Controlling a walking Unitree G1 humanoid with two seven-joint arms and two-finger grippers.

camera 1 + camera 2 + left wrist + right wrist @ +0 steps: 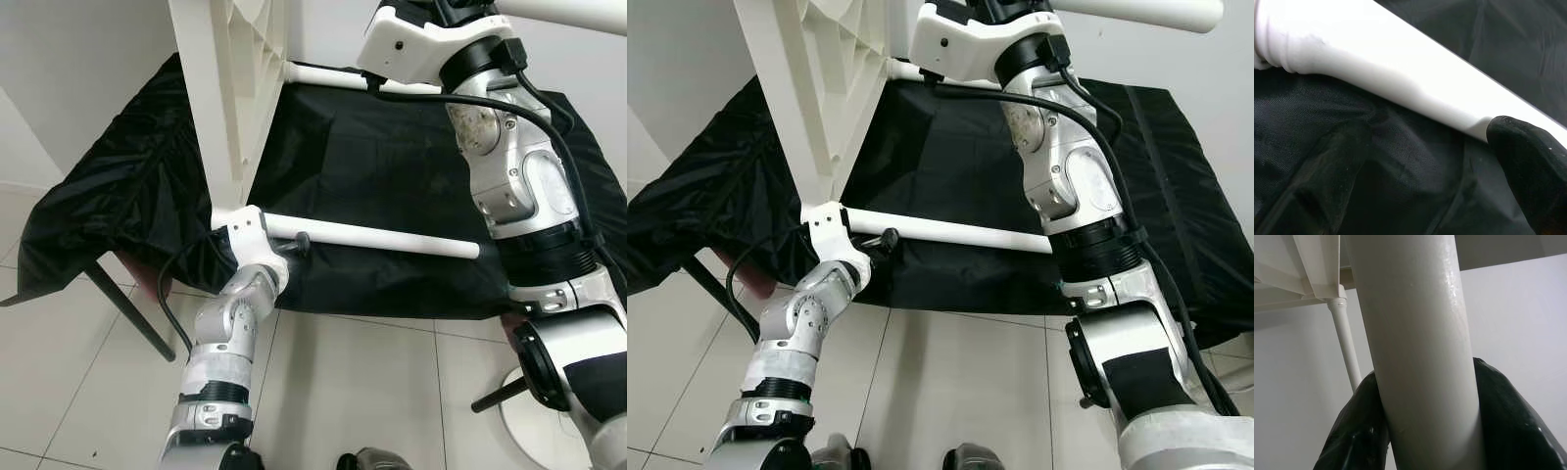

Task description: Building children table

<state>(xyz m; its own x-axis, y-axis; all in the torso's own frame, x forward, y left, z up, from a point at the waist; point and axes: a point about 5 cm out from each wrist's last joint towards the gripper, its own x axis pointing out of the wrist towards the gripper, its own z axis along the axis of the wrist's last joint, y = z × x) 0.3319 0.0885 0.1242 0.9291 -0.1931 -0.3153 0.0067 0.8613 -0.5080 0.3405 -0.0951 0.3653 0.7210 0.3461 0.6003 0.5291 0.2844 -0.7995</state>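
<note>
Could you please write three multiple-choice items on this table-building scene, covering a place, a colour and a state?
1. Where is the left gripper?
A. On the floor tiles
B. At the lowest white table leg, near where it joins the white tabletop
C. On the wall

2. What colour is the cloth under the parts?
A. Black
B. Red
C. Yellow

3. What is the state of the right gripper?
A. Open in free air
B. Shut on the cloth
C. Shut on a white table leg

Key: 1 B, the eye views show its fingers at that leg beside the joint. 2 A, the draped cloth is black in both eye views. 3 C, the right wrist view shows both black fingers pressed against the leg's sides.
</note>
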